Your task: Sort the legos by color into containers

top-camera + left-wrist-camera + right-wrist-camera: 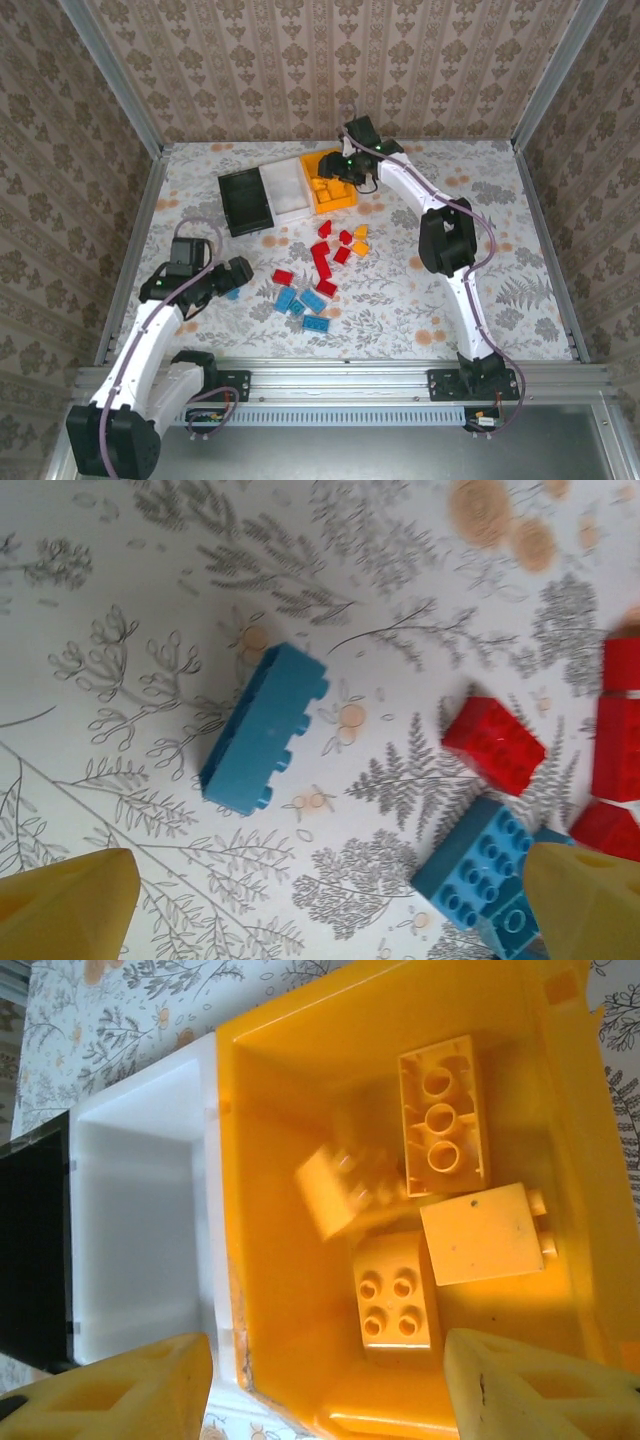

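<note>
Glossy orange-yellow studded plastic bricks (440,1110) lie in the orange-yellow rectangular plastic bin (228,1210), one blurred brick (340,1188) tilted among them. Joined beside it are the smooth white bin (140,1230) and the black bin (30,1250). The right gripper (325,1400) hangs over the yellow bin, jaws spread, pinching nothing. Red bricks (322,262) and light blue bricks (300,302) lie loose on the floral-printed tabletop (520,280). The left gripper (325,910), spread wide, hovers above a light blue oblong brick (265,730) lying on its side.
</note>
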`<move>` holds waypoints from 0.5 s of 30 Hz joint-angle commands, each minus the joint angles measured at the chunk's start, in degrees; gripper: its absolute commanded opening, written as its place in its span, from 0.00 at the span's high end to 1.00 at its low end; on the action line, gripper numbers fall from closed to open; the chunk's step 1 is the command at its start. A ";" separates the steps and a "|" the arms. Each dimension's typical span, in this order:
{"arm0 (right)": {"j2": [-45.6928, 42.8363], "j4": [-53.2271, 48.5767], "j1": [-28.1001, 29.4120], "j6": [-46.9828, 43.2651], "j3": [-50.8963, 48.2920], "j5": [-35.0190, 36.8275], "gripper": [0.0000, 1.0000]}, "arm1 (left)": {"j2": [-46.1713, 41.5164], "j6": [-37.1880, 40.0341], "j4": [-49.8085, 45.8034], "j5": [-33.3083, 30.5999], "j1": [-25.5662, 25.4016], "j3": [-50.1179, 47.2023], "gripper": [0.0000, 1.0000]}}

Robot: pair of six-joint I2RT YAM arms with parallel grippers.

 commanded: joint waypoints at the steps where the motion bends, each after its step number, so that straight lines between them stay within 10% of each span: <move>1: -9.67 1.51 0.31 -0.07 -7.79 -2.02 0.35 | 2.03 -0.68 -2.11 -3.25 0.39 0.71 0.00; 15: -36.20 12.19 0.29 -2.29 -50.81 -2.59 0.35 | 16.42 0.03 2.83 -10.86 -7.81 1.26 0.13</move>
